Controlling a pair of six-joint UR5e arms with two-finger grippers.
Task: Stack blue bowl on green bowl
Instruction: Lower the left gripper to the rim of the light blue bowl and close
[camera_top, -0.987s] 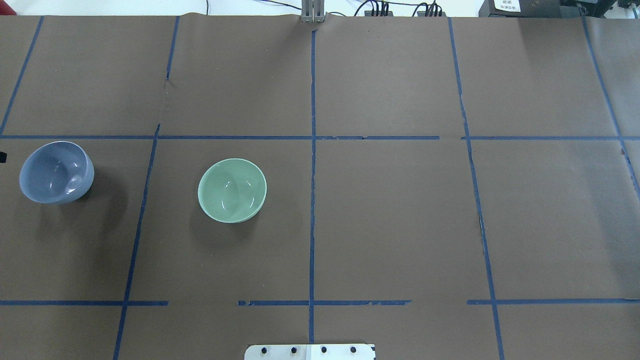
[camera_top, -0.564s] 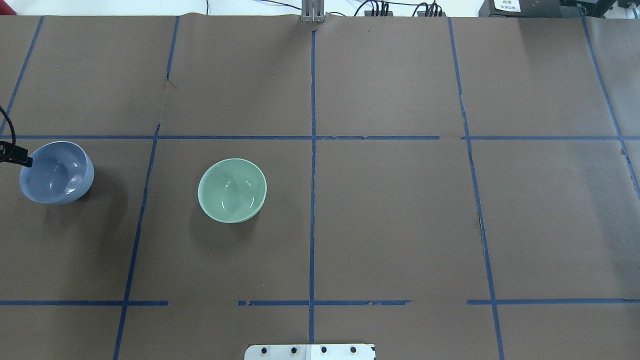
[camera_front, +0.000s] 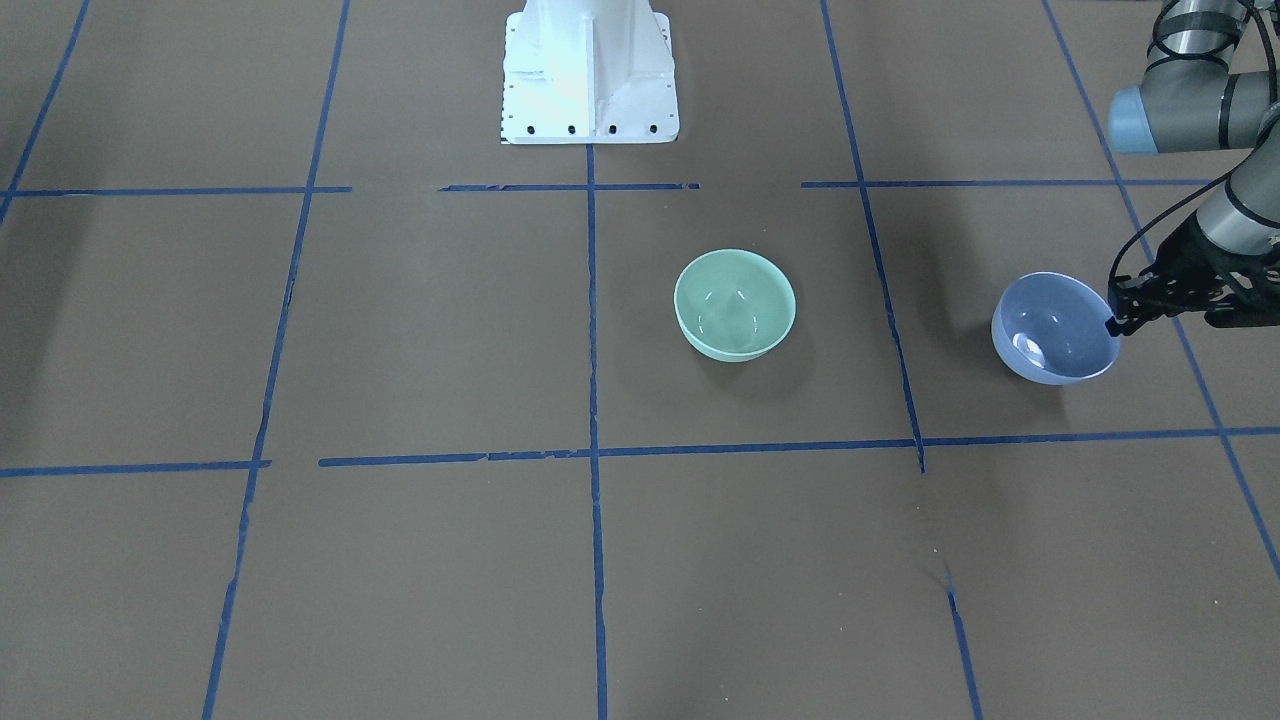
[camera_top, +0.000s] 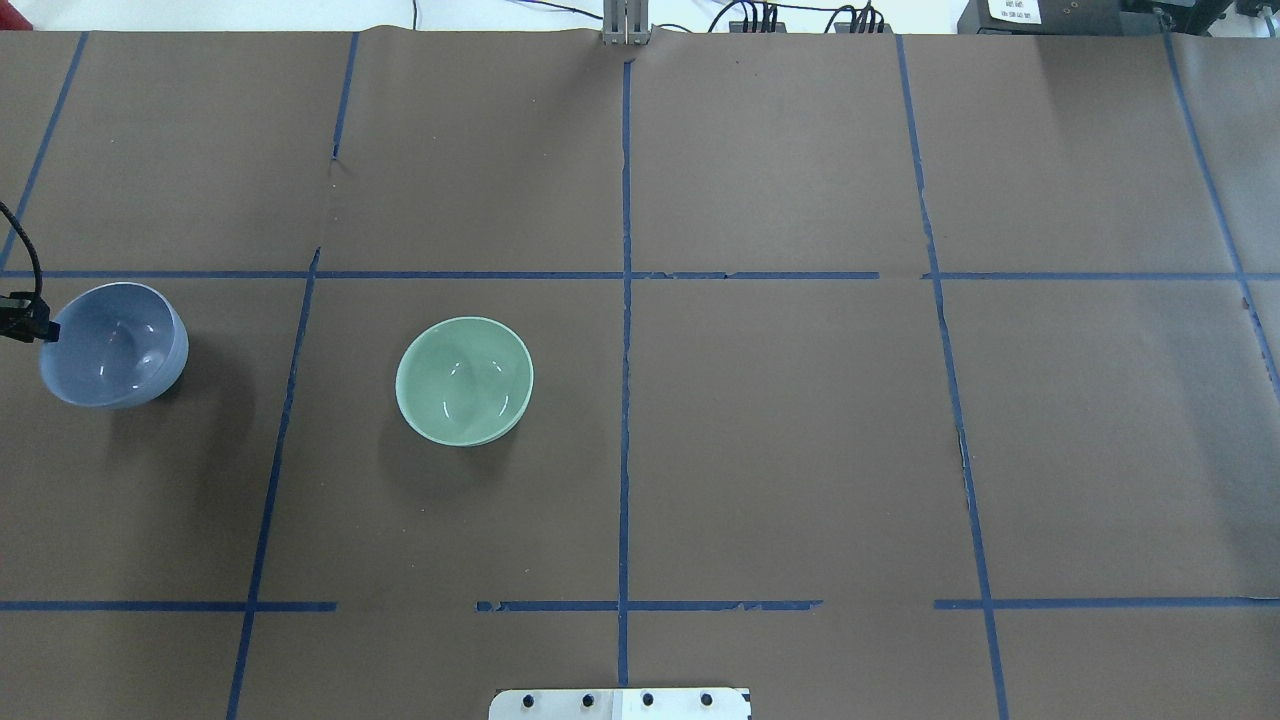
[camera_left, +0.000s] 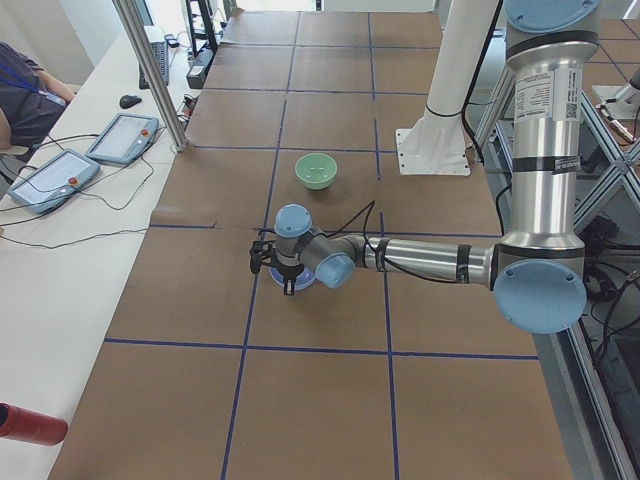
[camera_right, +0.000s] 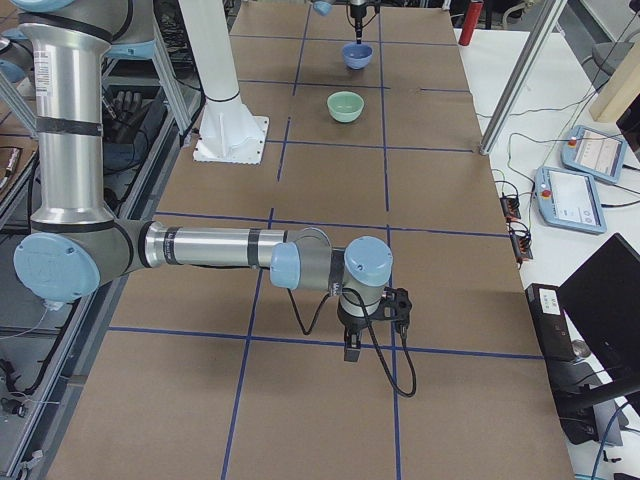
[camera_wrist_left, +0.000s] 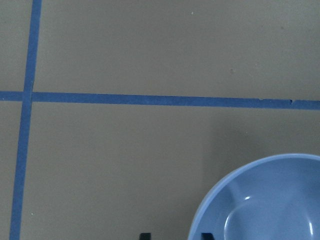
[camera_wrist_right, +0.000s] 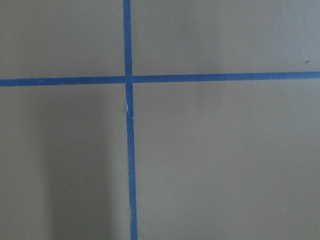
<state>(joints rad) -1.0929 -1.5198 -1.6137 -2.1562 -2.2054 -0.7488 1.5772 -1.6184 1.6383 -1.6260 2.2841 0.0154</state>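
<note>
Upright blue bowl (camera_front: 1055, 335): glossy periwinkle, plain. Astride its rim, left gripper (camera_front: 1112, 325), parted, holding nothing. Far-off right gripper (camera_right: 352, 352): opening cannot tell.

the left gripper (camera_top: 40, 325) is cut off by the overhead view's edge, with only a dark tip showing at the rim of the blue bowl (camera_top: 115, 345). in the left wrist view just two fingertips (camera_wrist_left: 145, 236) peek over the bottom edge, and the bowl ahead of the claw runs off the bottom and right. from the left end, the wrist hides most of the bowl beneath the claw. the right gripper (camera_right: 353, 348) shows only from the side, its gap unreadable.
</note>
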